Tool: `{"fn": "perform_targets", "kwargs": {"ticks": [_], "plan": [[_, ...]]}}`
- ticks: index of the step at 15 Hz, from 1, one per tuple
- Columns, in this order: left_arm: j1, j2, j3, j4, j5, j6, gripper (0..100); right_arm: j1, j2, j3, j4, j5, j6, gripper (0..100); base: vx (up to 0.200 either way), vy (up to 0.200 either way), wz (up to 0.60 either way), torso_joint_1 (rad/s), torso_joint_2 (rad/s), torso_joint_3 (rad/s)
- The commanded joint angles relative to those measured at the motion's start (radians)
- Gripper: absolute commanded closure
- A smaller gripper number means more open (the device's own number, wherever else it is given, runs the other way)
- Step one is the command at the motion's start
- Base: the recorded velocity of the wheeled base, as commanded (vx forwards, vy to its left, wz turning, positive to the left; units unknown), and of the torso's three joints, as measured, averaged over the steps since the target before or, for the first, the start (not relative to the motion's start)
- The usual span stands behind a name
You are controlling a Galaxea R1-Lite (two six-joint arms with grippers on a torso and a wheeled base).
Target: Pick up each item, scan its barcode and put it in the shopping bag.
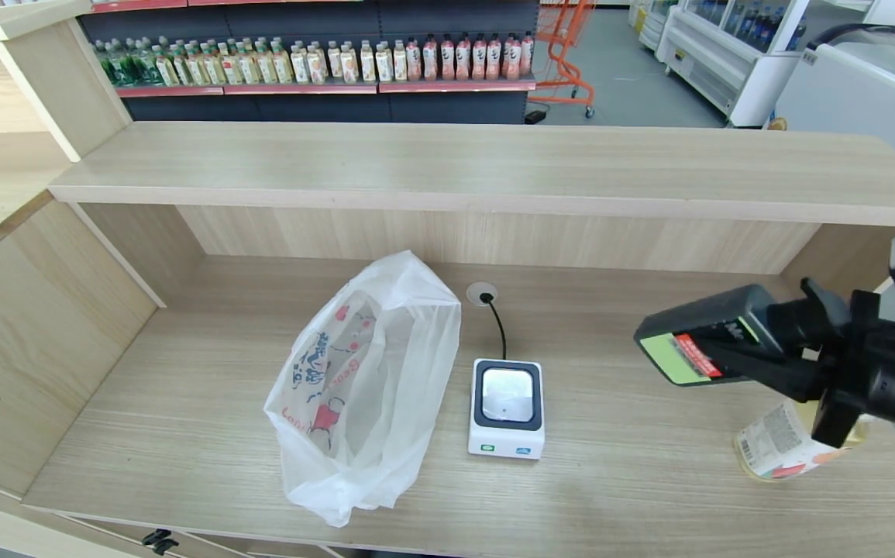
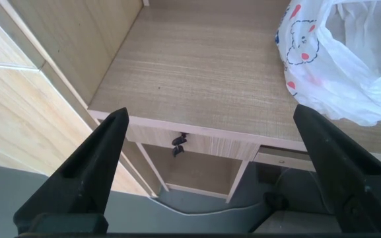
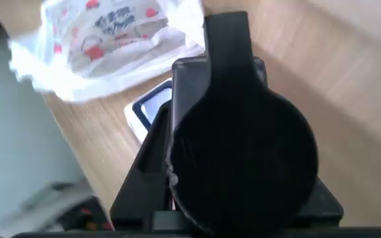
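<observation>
A white plastic shopping bag (image 1: 370, 380) with red and blue print stands open at the middle of the counter. Just right of it sits the white barcode scanner (image 1: 506, 407), its dark window facing up. My right gripper (image 1: 823, 345) is shut on a black container (image 1: 707, 341) with a green and red label, held in the air to the right of the scanner. In the right wrist view the container's round black end (image 3: 243, 158) hides part of the scanner (image 3: 152, 109) beyond. My left gripper (image 2: 211, 112) hangs open over the counter's front edge, left of the bag (image 2: 335, 59).
A pale bottle (image 1: 784, 446) with a printed label lies on the counter (image 1: 184, 434) at the right, under my right arm. A black cable (image 1: 500, 325) runs from the scanner to a grommet behind it. A raised wooden ledge (image 1: 493, 167) and side walls enclose the counter.
</observation>
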Motion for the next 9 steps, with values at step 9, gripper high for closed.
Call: {"fn": "perform_targets", "kwargs": {"ticks": [9], "plan": [[0.000, 0.000, 0.000, 0.000, 0.000, 0.000, 0, 0.362, 0.429, -0.177, 0.091, -0.398, 0.862, 100, 0.000, 0.000, 0.00, 0.000, 0.00, 0.000]]}}
